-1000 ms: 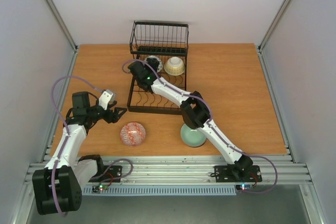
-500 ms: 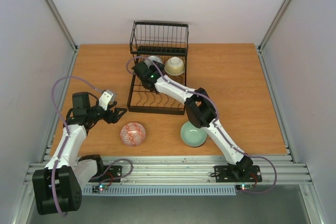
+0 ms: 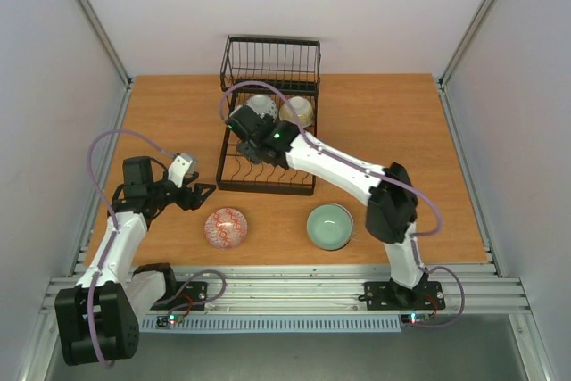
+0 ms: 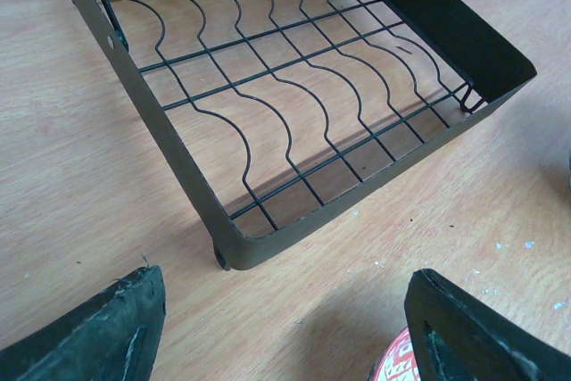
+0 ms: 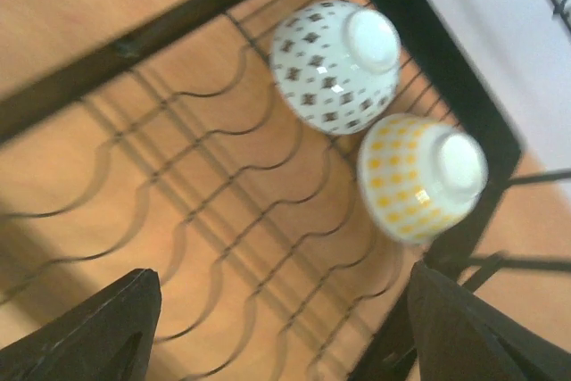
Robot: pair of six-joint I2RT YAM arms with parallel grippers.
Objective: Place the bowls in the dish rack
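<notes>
Now right gripper (image 5: 284, 274) partly open — two patterned bowls (image 5: 335, 64) just ahead in the dish rack (image 5: 428, 51).

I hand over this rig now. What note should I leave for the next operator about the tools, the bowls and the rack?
Left tool: open, empty, over the table by the near left corner of the dish rack.
Right tool: open, empty, above the dish rack.
Done: two bowls sit foot-up, side by side, at the far end of the dish rack: the white bowl with dark pattern and the yellow-patterned bowl.
Left to do: the red-and-white bowl and the green bowl lie on the table in front of the dish rack. Its near slots are free.
</notes>
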